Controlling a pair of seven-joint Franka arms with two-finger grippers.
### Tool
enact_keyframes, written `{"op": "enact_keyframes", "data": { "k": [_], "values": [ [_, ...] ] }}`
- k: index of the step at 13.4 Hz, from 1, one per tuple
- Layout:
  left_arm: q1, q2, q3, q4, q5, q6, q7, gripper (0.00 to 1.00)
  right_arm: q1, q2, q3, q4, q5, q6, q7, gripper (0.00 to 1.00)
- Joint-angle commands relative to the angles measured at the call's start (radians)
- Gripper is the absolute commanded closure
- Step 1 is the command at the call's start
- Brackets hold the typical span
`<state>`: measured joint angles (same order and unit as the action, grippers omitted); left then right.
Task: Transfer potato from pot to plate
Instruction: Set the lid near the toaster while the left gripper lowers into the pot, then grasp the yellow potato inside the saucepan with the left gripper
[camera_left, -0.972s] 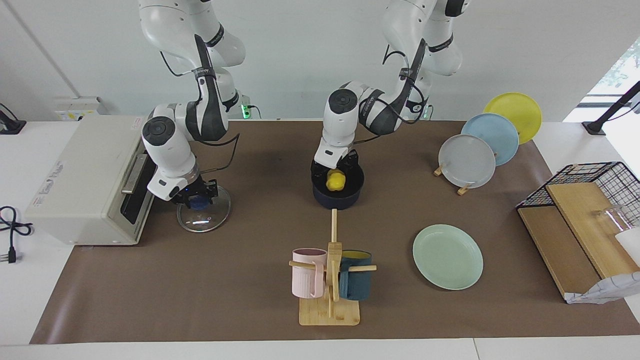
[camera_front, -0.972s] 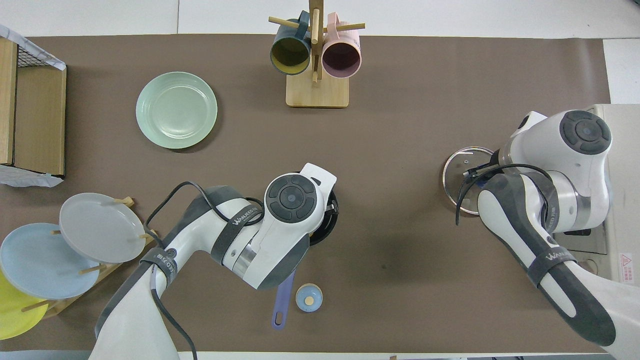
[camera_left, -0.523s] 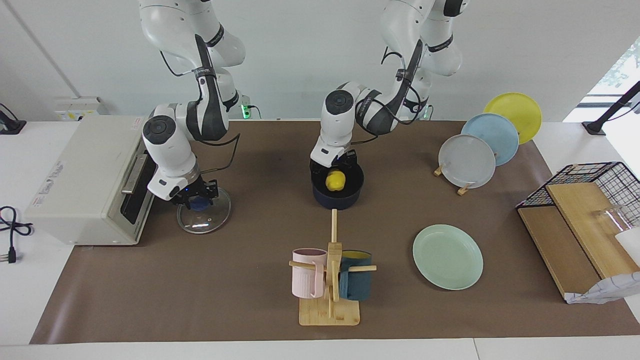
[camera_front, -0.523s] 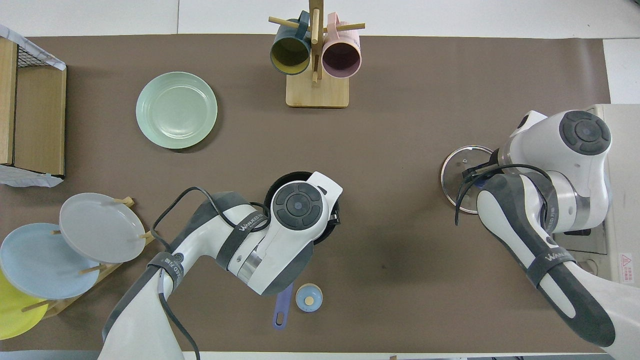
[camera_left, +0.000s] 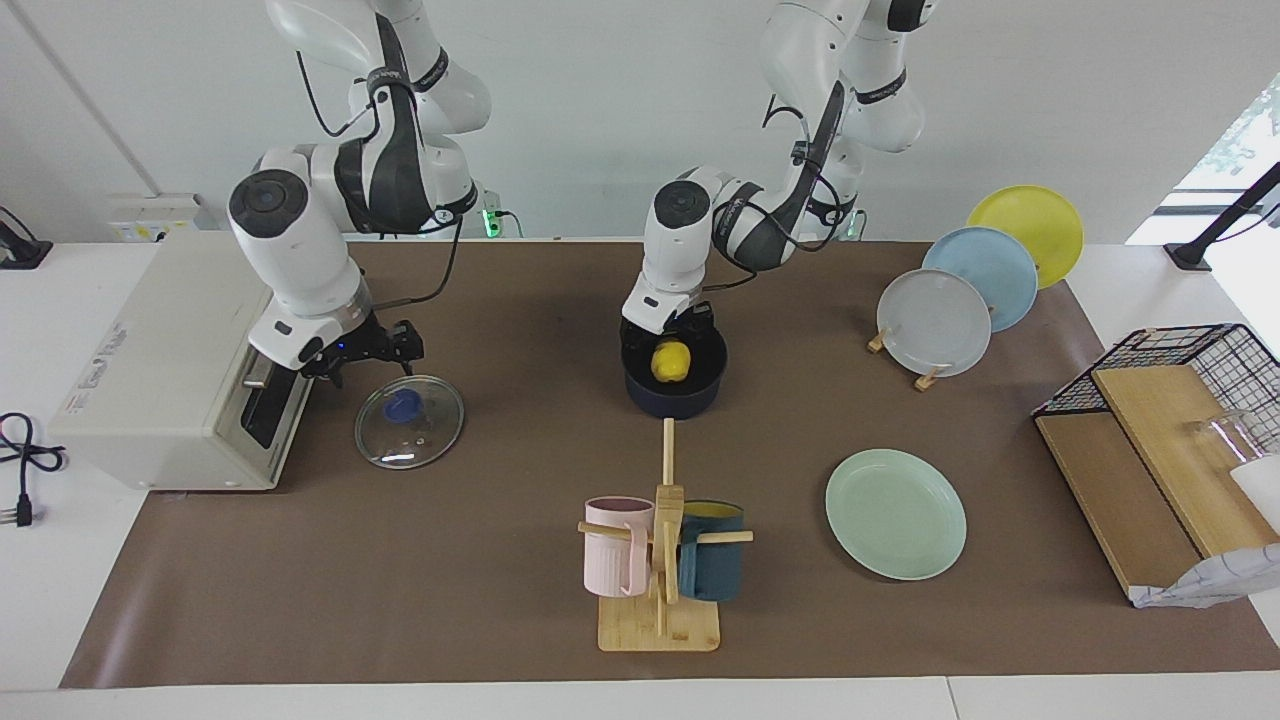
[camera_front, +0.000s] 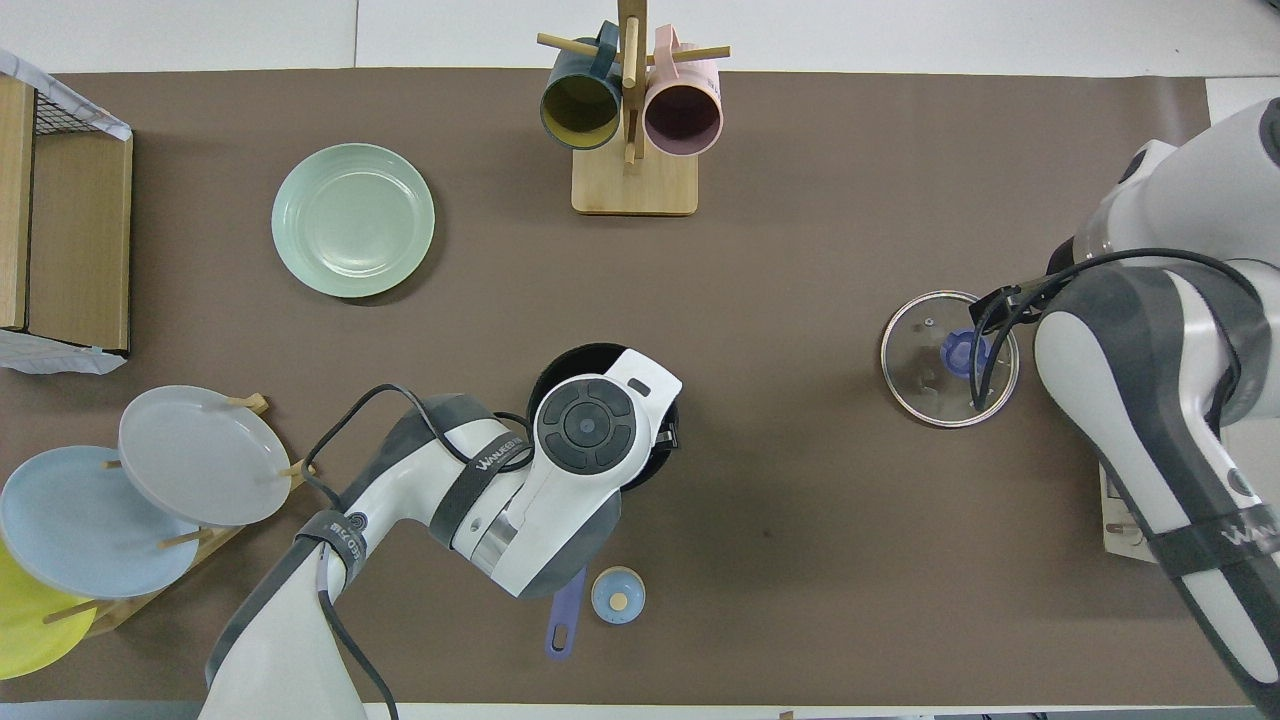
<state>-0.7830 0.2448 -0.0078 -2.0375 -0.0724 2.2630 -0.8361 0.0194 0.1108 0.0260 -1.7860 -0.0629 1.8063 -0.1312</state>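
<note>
My right gripper (camera_left: 365, 357) has lifted off the glass lid (camera_left: 409, 421), fingers spread, and is moving away. My left gripper (camera_left: 672, 345) is just starting to close on the potato (camera_left: 670, 361) in the pot (camera_left: 675, 385); I should raise it clear before swinging toward the mint plate (camera_left: 895, 513).

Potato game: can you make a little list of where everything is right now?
potato: in the pot, not yet held by the left tool
plate: bare, farther from the robots than the pot, toward the left arm's end
right tool: raised beside the glass lid, holding nothing
glass lid: flat on the table
</note>
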Motion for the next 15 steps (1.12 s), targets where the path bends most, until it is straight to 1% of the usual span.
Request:
{"op": "enact_keyframes", "data": {
  "k": [1,2,3,4,5,6,8,9,10,13,15],
  "values": [
    [-0.022,0.005,0.014,-0.03,-0.032,0.059,0.02,0.04,-0.009,0.001,0.003,0.124,0.003,-0.147,0.042,0.0],
    [-0.019,0.005,0.014,-0.03,-0.032,0.061,0.029,0.05,-0.009,-0.009,0.005,0.146,0.003,-0.189,0.073,0.0],
    [-0.019,0.005,0.014,-0.03,-0.032,0.059,0.041,0.07,-0.01,-0.025,0.008,0.146,0.006,-0.2,0.108,0.0],
    [-0.019,0.005,0.015,-0.032,-0.032,0.058,0.045,0.12,-0.01,-0.033,0.009,0.143,0.015,-0.212,0.129,0.0],
    [-0.018,0.005,0.015,-0.032,-0.032,0.056,0.046,0.21,-0.007,-0.036,0.011,0.145,0.017,-0.229,0.136,0.0],
    [-0.018,0.005,0.015,-0.032,-0.032,0.058,0.057,0.34,-0.007,-0.04,0.012,0.145,0.018,-0.242,0.137,0.0],
    [-0.001,0.005,0.015,-0.032,-0.032,0.049,0.074,0.74,-0.006,-0.059,0.011,0.139,0.018,-0.249,0.154,0.0],
    [-0.001,0.005,0.015,-0.03,-0.032,0.044,0.08,0.89,-0.006,-0.068,0.011,0.134,0.018,-0.249,0.162,0.0],
    [0.002,0.005,0.015,-0.026,-0.032,0.038,0.083,1.0,0.002,-0.086,0.009,0.123,0.018,-0.248,0.162,0.0],
    [0.01,-0.004,0.017,-0.015,-0.032,0.011,0.089,1.0,0.001,-0.118,0.005,0.093,0.018,-0.237,0.153,0.0],
    [0.05,-0.028,0.014,0.016,-0.032,-0.058,0.106,1.0,-0.003,-0.172,0.003,0.021,0.018,-0.204,0.154,0.0]
  ]
}}
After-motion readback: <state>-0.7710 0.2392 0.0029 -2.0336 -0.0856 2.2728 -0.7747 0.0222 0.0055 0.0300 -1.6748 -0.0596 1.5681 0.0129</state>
